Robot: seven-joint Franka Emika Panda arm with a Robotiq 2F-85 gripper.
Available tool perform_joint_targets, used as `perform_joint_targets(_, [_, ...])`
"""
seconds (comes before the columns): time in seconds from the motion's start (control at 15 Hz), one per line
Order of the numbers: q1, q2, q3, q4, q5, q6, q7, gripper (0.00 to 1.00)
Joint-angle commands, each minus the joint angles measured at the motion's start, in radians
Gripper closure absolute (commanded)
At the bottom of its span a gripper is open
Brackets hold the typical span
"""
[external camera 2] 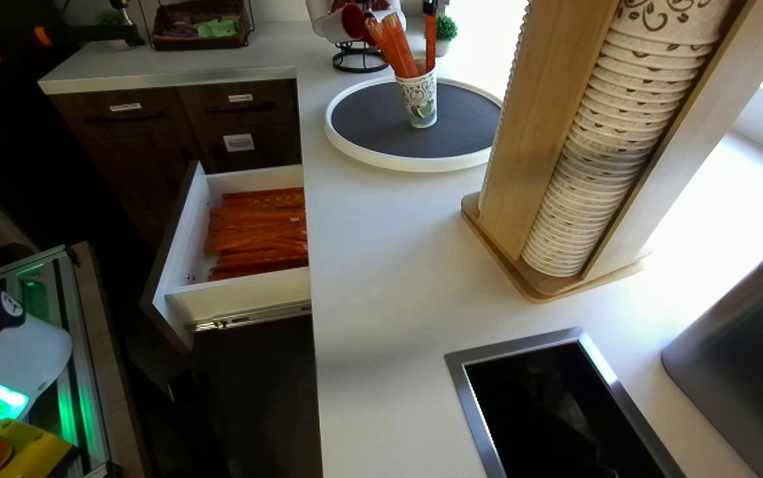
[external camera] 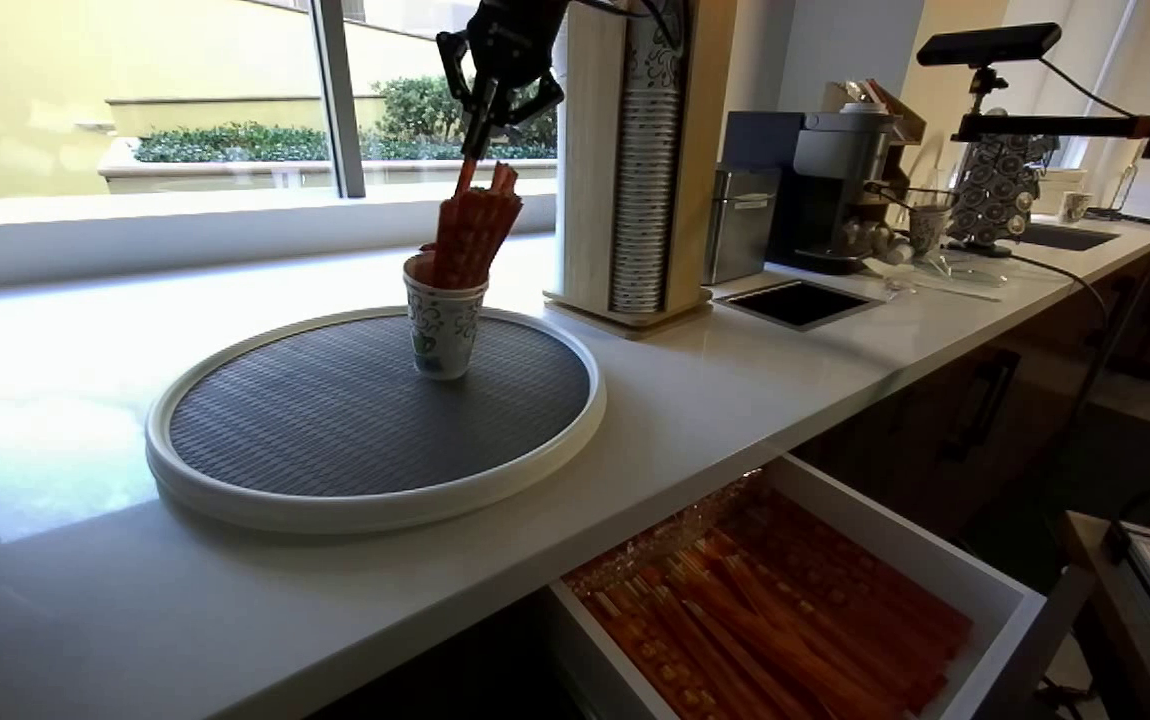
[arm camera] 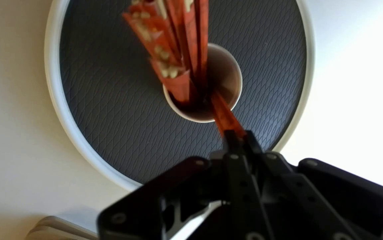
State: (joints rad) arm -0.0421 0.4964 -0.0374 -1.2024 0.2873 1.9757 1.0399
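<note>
Wrist view: one red packet [arm camera: 227,118] gripped, its lower end inside the cup [arm camera: 228,73]

We look down past the tool [arm camera: 240,136], which is closed on the packet's upper end. The packet slants across the rim; whether it touches the bottom, we cannot tell. A bundle [arm camera: 178,53] of similar packets leans out over another part of the rim. Under the cup lies a round grey tray [arm camera: 52,53] with a white edge.

In an exterior view, we find the cup upright on the tray, which rests on the worktop [external camera: 235,610]. An open drawer [external camera: 935,563] below the front edge holds many loose packets [external camera: 735,610], and a wooden stand [external camera: 590,170] of nested cups is near the tray.

In an exterior view, only the tool's fingertips [external camera 2: 429,8] show at the top edge, with the packet nearly upright beneath them and the bundle tilted away. A metal frame [external camera 2: 521,346] surrounds a dark opening in the worktop.

As for progress, we judge the work well along: the bundle stands in the cup, and the gripped packet is inside the rim but not released. The drawer is not shut.
</note>
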Motion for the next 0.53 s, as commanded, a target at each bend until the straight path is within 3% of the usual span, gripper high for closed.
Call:
perform_joint_targets(0.0, [0.008, 0.021, -0.006, 0.022, -0.022, 0.032, 0.000, 0.98])
perform_joint_targets(0.47, [0.007, 0.023, -0.010, 0.018, -0.031, 0.071, 0.002, 0.98])
